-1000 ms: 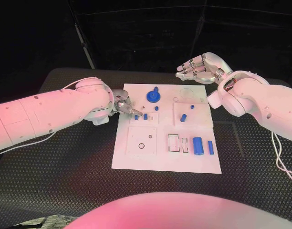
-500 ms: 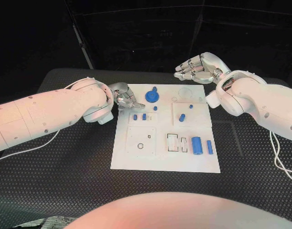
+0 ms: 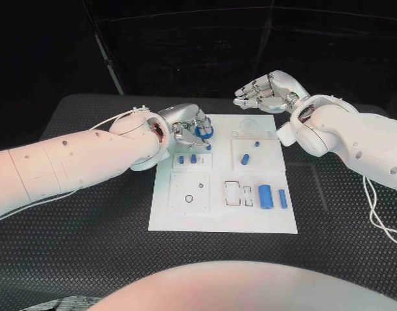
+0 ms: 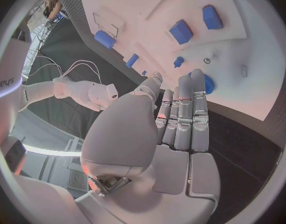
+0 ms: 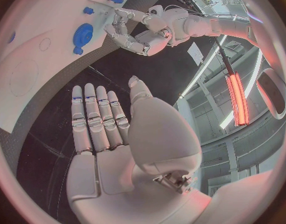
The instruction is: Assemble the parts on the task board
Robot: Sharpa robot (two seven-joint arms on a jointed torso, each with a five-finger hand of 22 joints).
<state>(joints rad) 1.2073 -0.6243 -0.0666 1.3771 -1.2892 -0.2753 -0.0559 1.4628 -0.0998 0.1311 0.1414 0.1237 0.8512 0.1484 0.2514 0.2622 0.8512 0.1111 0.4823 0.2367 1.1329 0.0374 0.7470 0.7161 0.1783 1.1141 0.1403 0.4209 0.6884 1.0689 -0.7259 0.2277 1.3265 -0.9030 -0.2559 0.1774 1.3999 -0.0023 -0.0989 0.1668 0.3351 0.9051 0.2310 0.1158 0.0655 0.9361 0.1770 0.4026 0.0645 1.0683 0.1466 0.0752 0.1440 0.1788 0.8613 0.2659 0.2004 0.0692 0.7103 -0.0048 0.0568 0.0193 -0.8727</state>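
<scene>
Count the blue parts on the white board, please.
8: a disc by the left hand, a peg below it, two pegs at the left, two pins mid-right, two cylinders lower right. The hand may hide more.

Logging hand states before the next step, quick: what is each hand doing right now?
Left hand: open, fingers extended over the round blue part, holding nothing.
Right hand: open, fingers spread, holding nothing, beyond the task board.

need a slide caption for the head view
Left hand hovers over the round blue part at the far end of the white task board; right hand waits open beyond it.
</scene>
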